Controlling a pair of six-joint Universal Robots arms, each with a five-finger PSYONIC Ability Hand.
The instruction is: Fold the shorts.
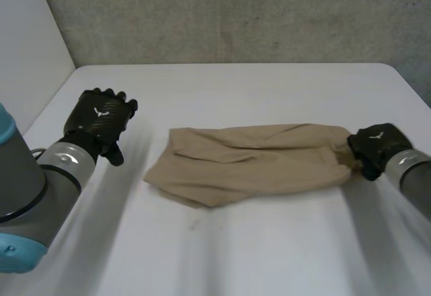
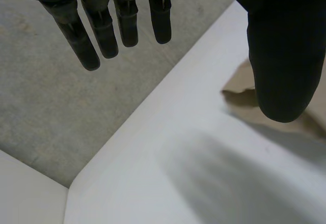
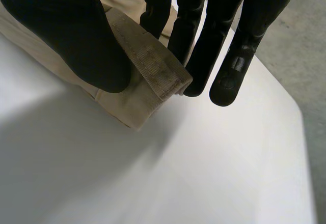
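Tan shorts (image 1: 249,161) lie bunched lengthwise across the middle of the white table (image 1: 269,249). My right hand (image 1: 374,145) is at their right end, where its thumb (image 3: 76,35) and fingers (image 3: 201,35) pinch the ribbed waistband (image 3: 153,61). My left hand (image 1: 101,118) hovers over the table to the left of the shorts, apart from them, with its fingers (image 2: 102,25) straight and spread. Past its thumb (image 2: 285,56), a corner of the shorts (image 2: 242,89) shows.
A grey concrete wall (image 1: 236,13) runs behind the table's far edge. A white panel (image 1: 27,47) stands at the far left. The floor (image 2: 61,107) lies beyond the table's corner near my left hand.
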